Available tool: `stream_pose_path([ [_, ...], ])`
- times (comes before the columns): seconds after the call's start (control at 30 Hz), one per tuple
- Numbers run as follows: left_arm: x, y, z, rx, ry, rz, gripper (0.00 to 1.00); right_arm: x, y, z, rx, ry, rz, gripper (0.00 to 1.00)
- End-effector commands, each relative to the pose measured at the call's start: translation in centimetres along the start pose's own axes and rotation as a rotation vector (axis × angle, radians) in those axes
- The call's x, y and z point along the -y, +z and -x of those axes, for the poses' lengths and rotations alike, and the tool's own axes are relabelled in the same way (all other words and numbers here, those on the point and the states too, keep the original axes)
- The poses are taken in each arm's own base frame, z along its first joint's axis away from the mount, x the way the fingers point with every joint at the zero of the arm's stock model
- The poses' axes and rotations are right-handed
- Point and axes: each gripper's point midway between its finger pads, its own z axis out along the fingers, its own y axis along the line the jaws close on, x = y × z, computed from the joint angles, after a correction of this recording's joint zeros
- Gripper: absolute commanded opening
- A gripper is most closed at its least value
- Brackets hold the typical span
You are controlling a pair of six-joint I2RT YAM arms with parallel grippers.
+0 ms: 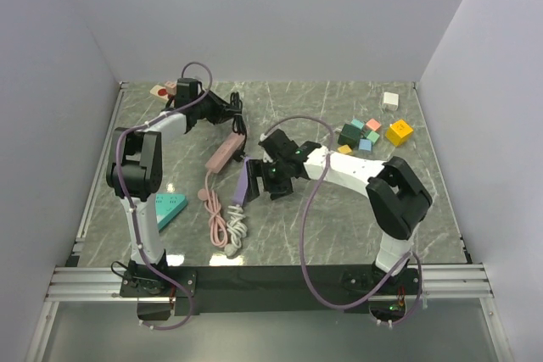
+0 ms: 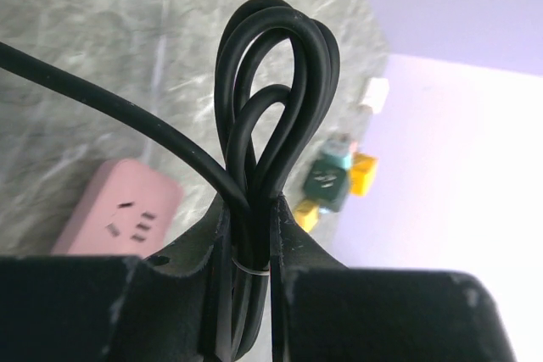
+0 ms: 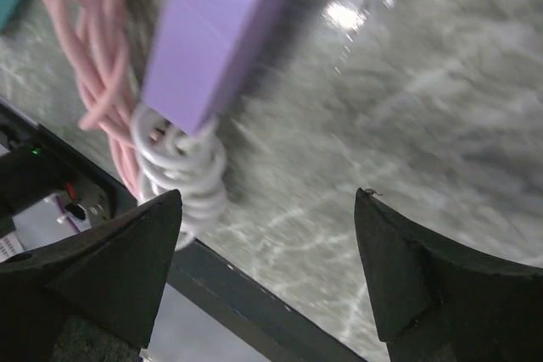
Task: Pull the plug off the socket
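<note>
Black plug cable [image 2: 276, 19] is pinched in the left gripper [image 2: 252, 222]; the right gripper [image 3: 267, 201] is spread beside the purple strip [image 3: 216, 31]. Pulling clear of the purple socket strip is judged next.

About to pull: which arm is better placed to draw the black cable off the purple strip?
Left, probably: left gripper is shut on the black cable near the pink power strip; right gripper is open by the purple strip.
</note>
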Motion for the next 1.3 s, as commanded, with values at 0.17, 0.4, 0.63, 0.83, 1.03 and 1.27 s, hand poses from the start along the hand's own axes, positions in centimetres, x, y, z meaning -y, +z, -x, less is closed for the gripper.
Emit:
stream_pose_path([
  [0.17,9.6,-2.5,1.1,0.038,-0.018,-0.346,0.01,-4.7,1.2,3.5,0.052,-0.036,0.089,0.89],
  [0.4,14.1,-4.5,1.3,-0.004,-0.021,-0.492,0.01,-4.6,3.1,4.7,0.070,0.034,-0.017,0.93],
  [0.63,16.5,-7.7,0.4,-0.035,0.111,-0.461,0.01,-4.1,6.0,2.8,-0.006,0.051,-0.085,0.89],
  [0.83,15.2,-10.1,-1.3,-0.052,0.204,-0.374,0.00,-8.8,9.0,2.3,-0.062,-0.074,-0.006,0.80],
  [1.03,13.4,-12.2,-1.6,-0.043,0.242,-0.306,0.00,-14.8,11.4,1.7,-0.094,-0.229,0.080,0.79],
  [1.27,12.5,-13.7,-1.6,-0.040,0.289,-0.266,0.01,-21.5,12.5,-1.2,-0.168,-0.373,0.316,0.79],
])
